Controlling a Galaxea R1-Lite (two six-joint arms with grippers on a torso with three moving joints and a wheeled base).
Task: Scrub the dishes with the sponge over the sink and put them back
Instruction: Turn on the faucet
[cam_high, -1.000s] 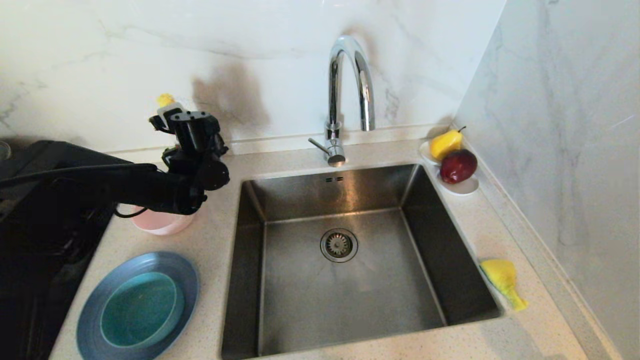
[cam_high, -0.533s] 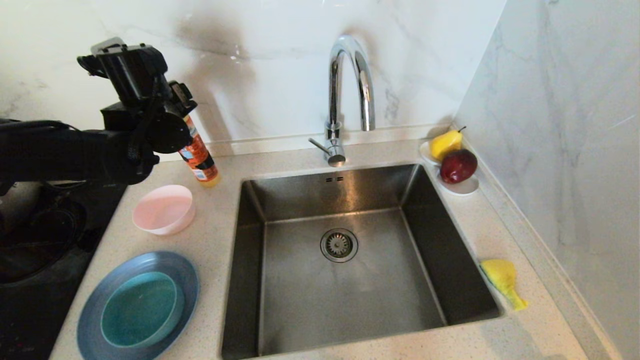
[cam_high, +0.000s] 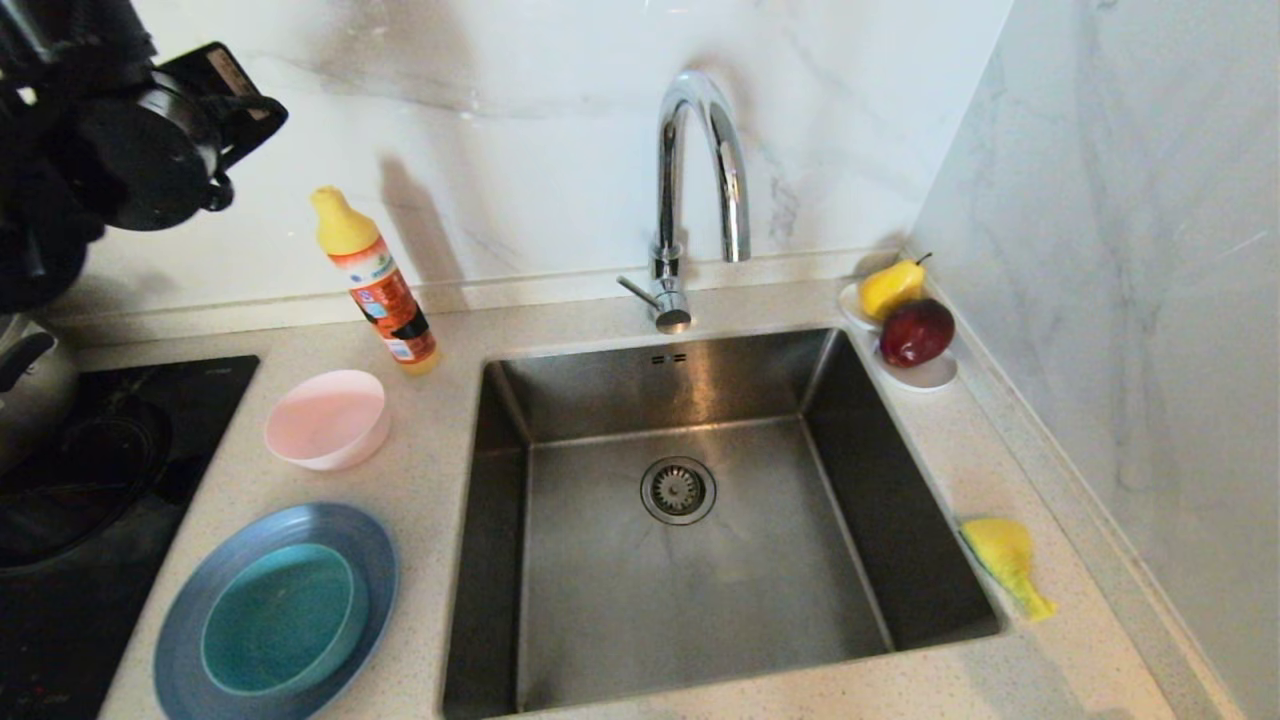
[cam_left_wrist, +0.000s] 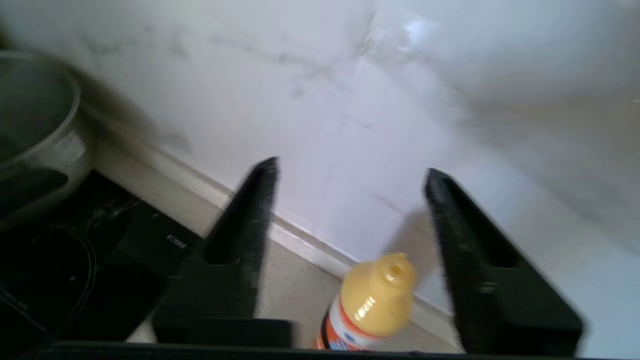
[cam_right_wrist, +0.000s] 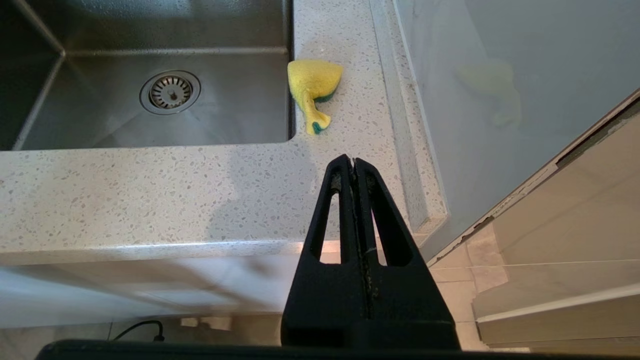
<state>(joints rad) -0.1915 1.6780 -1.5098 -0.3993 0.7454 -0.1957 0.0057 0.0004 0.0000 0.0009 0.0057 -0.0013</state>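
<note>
So the dishes are all sitting on the speckled countertop along the sink's left rim. The grey-blue plate is down at the counter's front edge with the teal bowl sitting right inside it, a bit off-centre. The pale pink bowl is upright on its own just behind the plate, not touching it. All three look dry and plain, nothing in them that I can make out.

The sponge is way over on the other side, on the narrow strip of counter at the sink's front right corner. It's yellow, kinda squished and folded into a floppy wedge, with a bit of green scouring side peeking out underneath in the right wrist view. The sink itself is a square steel basin with the round drain strainer in the middle of its floor and the chrome tap arching over the back rim.

Other stuff: an orange dish soap bottle with a yellow cap stands upright by the back wall, just behind the pink bowl. A pear and a red apple sit on a small white dish at the sink's back right corner. Black cooktop on the far left.

The left gripper is up high above the counter's back left part, fingers spread, nothing between them, soap bottle below. The right gripper hangs off the counter's front edge, fingers pressed together, empty.
</note>
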